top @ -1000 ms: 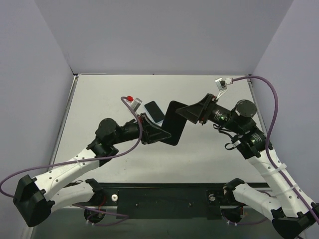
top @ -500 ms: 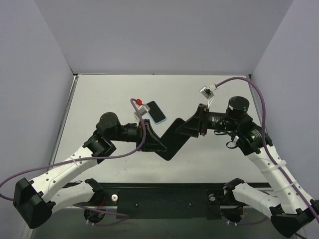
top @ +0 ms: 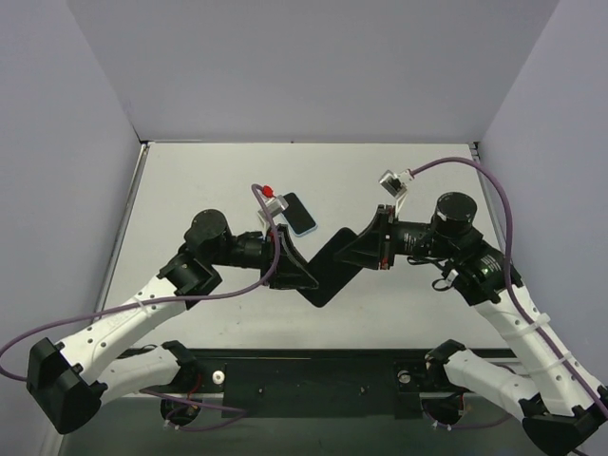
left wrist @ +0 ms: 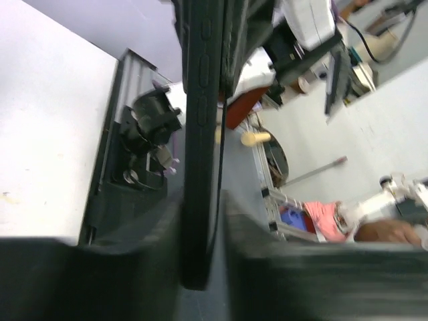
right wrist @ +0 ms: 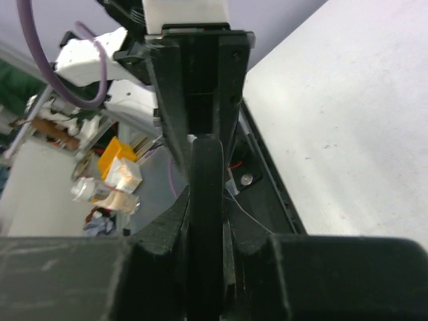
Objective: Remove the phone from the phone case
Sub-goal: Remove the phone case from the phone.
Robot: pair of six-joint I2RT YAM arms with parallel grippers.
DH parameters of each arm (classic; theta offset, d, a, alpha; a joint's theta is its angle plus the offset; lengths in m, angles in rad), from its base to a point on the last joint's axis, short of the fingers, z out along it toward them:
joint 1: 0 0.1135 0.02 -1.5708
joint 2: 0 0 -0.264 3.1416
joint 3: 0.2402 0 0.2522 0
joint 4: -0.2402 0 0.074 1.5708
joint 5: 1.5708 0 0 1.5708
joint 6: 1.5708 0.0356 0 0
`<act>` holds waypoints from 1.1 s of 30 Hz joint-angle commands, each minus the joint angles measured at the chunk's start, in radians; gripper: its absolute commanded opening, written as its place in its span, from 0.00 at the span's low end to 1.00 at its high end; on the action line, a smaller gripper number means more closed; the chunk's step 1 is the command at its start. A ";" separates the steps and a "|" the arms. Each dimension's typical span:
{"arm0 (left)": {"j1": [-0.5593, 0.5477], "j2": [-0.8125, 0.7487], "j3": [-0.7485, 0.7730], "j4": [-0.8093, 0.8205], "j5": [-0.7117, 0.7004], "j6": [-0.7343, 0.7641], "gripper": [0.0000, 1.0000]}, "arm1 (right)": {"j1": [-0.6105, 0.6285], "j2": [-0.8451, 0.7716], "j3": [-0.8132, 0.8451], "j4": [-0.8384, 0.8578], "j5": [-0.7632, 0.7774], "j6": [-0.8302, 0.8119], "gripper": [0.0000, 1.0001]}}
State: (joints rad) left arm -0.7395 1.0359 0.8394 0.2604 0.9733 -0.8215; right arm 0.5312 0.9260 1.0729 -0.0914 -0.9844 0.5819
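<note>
The case [top: 328, 266] shows only as a black slab at the centre of the top view and edge-on in both wrist views, so whether anything sits in it cannot be told. The left gripper [top: 296, 273] reaches in from the left, opening around its lower-left end. The right gripper [top: 359, 249] reaches in from the right, clamped on its upper-right end. A blue-rimmed phone [top: 300, 215] lies on the table [top: 190, 190] just above, partly hidden by the left wrist

Overhead view: even, diffuse light, sharp, faint shadows on worktop [top: 190, 180]. Wrist views: left gripper [left wrist: 200, 207] and right gripper [right wrist: 207, 207] dark, blurred in foreground; backgrounds brighter, soft-focused.
</note>
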 commanded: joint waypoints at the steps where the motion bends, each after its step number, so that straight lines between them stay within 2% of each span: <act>1: 0.022 -0.059 0.063 -0.006 -0.197 -0.025 0.58 | 0.000 -0.084 -0.048 0.073 0.278 0.065 0.00; 2: 0.023 -0.089 0.029 -0.006 -0.297 -0.037 0.81 | -0.003 -0.105 -0.065 0.115 0.309 0.082 0.00; 3: 0.022 -0.112 0.014 -0.006 -0.347 -0.080 0.81 | -0.008 -0.113 -0.079 0.139 0.343 0.128 0.00; 5: 0.022 -0.177 -0.095 0.011 -0.543 -0.169 0.82 | -0.017 -0.144 -0.111 0.189 0.425 0.182 0.00; 7: 0.020 -0.235 -0.211 0.112 -0.704 -0.297 0.82 | -0.030 -0.167 -0.145 0.254 0.472 0.240 0.00; 9: 0.019 -0.270 -0.326 0.245 -0.778 -0.399 0.82 | -0.037 -0.179 -0.197 0.372 0.492 0.309 0.00; 10: 0.017 -0.269 -0.348 0.345 -0.783 -0.409 0.81 | -0.040 -0.177 -0.215 0.428 0.504 0.329 0.00; 13: 0.014 -0.223 -0.350 0.421 -0.722 -0.413 0.75 | -0.060 -0.153 -0.244 0.511 0.523 0.386 0.00; 16: -0.011 -0.163 -0.332 0.525 -0.682 -0.396 0.75 | -0.074 -0.133 -0.272 0.600 0.521 0.446 0.00; 21: -0.031 -0.105 -0.309 0.583 -0.685 -0.381 0.75 | -0.073 -0.102 -0.287 0.665 0.512 0.476 0.00; 26: -0.041 -0.056 -0.287 0.638 -0.682 -0.383 0.61 | -0.071 -0.102 -0.306 0.676 0.512 0.480 0.00; 33: -0.041 -0.028 -0.272 0.672 -0.697 -0.386 0.50 | -0.068 -0.105 -0.303 0.683 0.495 0.490 0.00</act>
State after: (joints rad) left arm -0.7765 1.0061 0.5110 0.8345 0.2909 -1.2098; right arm 0.4587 0.8406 0.7601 0.4377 -0.4789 1.0473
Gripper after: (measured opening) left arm 0.515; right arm 0.108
